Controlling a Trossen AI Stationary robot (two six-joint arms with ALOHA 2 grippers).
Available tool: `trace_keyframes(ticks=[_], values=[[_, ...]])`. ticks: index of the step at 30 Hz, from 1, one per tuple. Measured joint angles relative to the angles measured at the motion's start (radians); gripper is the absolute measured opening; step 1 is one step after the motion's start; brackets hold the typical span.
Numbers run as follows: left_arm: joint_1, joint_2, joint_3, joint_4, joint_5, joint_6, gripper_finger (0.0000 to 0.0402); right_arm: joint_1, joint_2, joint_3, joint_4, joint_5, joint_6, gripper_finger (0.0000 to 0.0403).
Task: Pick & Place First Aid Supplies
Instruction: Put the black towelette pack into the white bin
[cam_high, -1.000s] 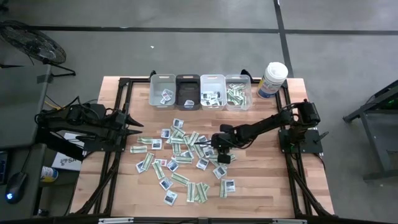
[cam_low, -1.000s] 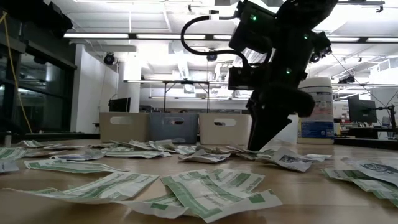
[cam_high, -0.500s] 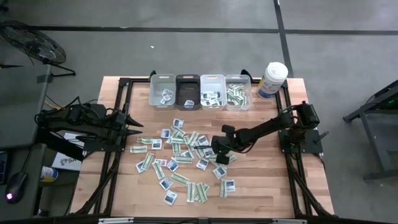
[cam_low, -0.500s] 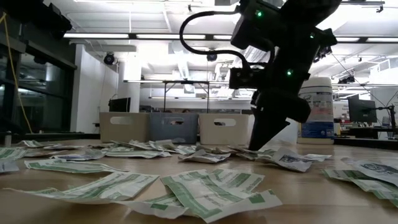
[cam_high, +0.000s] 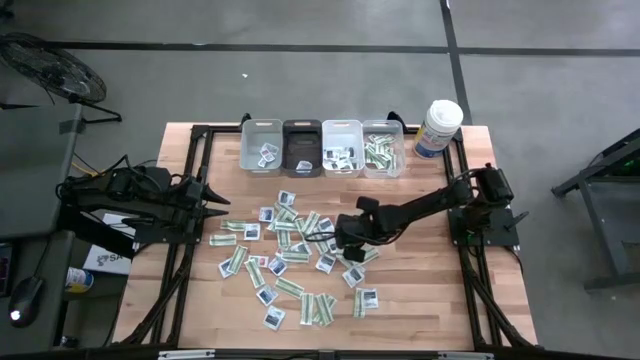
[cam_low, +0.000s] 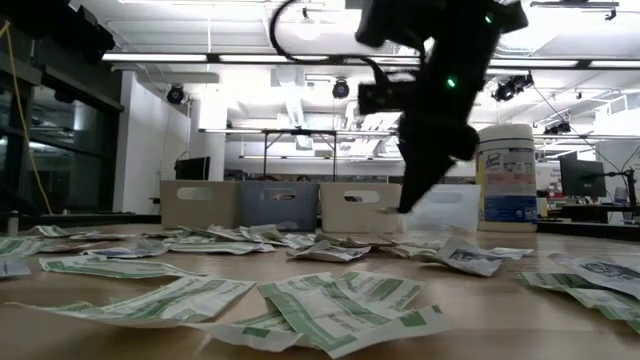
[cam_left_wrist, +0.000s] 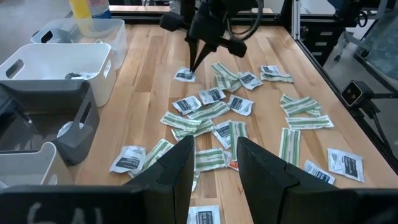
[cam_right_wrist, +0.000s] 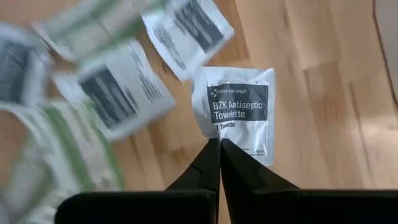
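Several dozen first aid packets (cam_high: 295, 255), green-and-white strips and squarish white ones with dark marks, lie flat across the middle of the table. My right gripper (cam_high: 344, 240) hovers over the right side of this scatter, fingers pointing down, shut on a white "BZK Antiseptic Towelette" packet (cam_right_wrist: 239, 112). In the low view the right gripper (cam_low: 404, 206) stands above the lying packets. My left gripper (cam_high: 218, 200) waits open at the table's left edge; in its wrist view the left gripper (cam_left_wrist: 214, 168) looks over the scatter. My right gripper pinches the white towelette packet between its two fingers at one edge (cam_right_wrist: 219, 134). The fingers (cam_right_wrist: 208, 162) come from above, pointing down. The packet is carried off the table with the fingertips, its printed face toward the wrist camera.
Four small bins (cam_high: 322, 148) stand in a row at the far edge, each holding some packets. A tall white canister with a blue label (cam_high: 438, 127) stands to their right. Bare wood shows at the table's right side (cam_high: 420, 270) and near the bins.
My right gripper has risen from the packet layer and shifted a little toward the table's left edge, taking the white towelette packet up with it. The other packets and the left arm have stayed in place.
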Motion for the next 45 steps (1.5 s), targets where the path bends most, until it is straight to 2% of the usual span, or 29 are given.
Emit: trace_keyframes(ticks=[10, 14, 23, 28, 34, 42, 45], values=[[0.000, 0.000, 0.000, 0.000, 0.000, 0.001, 0.0119, -0.032, -0.001, 0.084, -0.120, -0.055, -0.004, 0.0000], [0.000, 0.000, 0.000, -0.001, 0.000, 0.001, 0.0119, -0.067, -0.002, 0.142, -0.179, -0.060, -0.055, 0.0000], [0.000, 0.000, 0.000, -0.001, -0.003, 0.029, 0.0119, -0.181, -0.003, 0.238, -0.224, -0.095, -0.296, 0.0000], [0.000, 0.000, 0.000, -0.003, -0.042, 0.031, 0.0119, -0.261, -0.003, 0.270, -0.224, -0.107, -0.445, 0.0000], [0.000, 0.000, 0.000, -0.026, -0.134, 0.035, 0.0119, -0.364, -0.003, 0.287, -0.220, -0.107, -0.625, 0.0000], [0.000, 0.000, 0.000, -0.036, -0.144, 0.035, 0.0119, -0.505, -0.003, 0.286, -0.182, -0.108, -0.827, 0.0000], [0.000, 0.000, 0.000, -0.035, -0.145, 0.035, 0.0119, -0.550, -0.004, 0.285, -0.141, -0.141, -0.882, 0.0000]])
